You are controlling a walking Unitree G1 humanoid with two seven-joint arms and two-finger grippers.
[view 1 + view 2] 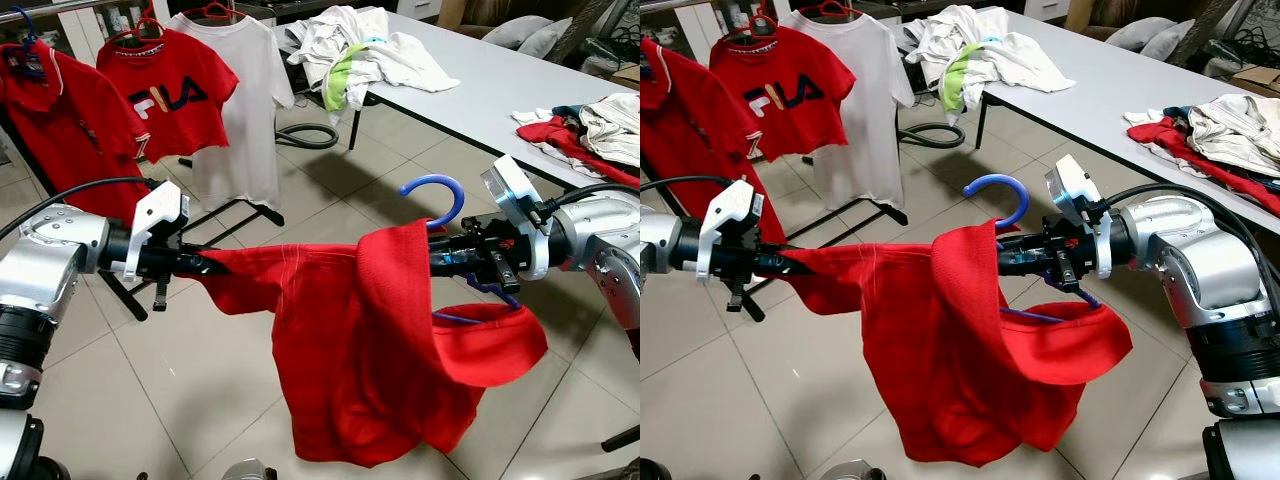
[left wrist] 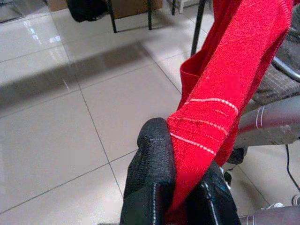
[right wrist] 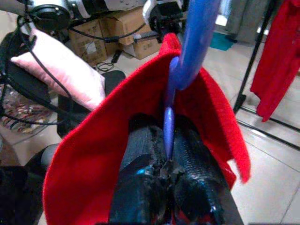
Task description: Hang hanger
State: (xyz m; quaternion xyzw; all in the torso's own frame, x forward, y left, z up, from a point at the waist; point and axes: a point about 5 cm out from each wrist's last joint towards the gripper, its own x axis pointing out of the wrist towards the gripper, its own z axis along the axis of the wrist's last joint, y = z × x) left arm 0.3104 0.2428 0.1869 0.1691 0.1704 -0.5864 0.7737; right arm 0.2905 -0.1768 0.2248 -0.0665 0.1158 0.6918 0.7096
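Tiled floor (image 1: 120, 360), garment rack (image 1: 240, 215) ahead-left with red and white shirts hung, grey worktop (image 1: 500, 90) ahead-right under piled laundry. Rack lying forward and left of both claws, nearer the left arm. Red shirt (image 1: 350, 340) stretched crosswise at chest height between the arms, long axis left-right, body sagging in the middle. Blue hanger (image 1: 437, 195) at the shirt's right end, hook up, mostly buried in cloth; probably not seated in the shoulders. Right claw (image 3: 171, 154) clenched on hanger neck. Left claw (image 2: 180, 180) pinching shirt sleeve.
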